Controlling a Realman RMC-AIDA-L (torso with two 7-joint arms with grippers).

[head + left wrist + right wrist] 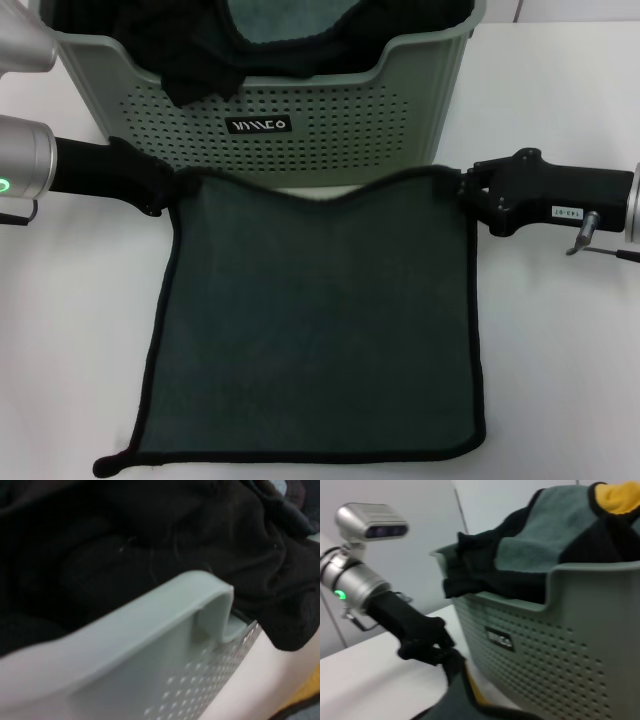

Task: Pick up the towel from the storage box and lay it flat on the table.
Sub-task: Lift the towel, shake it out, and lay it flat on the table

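Note:
The dark green towel (320,320) with a black border lies spread on the white table (560,350) in front of the sage-green storage box (300,110). Its far edge sags between my two grippers. My left gripper (172,192) is shut on the far left corner, and my right gripper (460,188) is shut on the far right corner. The right wrist view shows the left gripper (437,650) pinching the towel (455,700), with a strip of yellow reverse showing, next to the box (560,630).
The box still holds crumpled black fabric (190,50) hanging over its rim and another green cloth (280,20) with a yellow fold (615,497). The left wrist view shows the box rim (150,620) and black fabric (150,530) close up.

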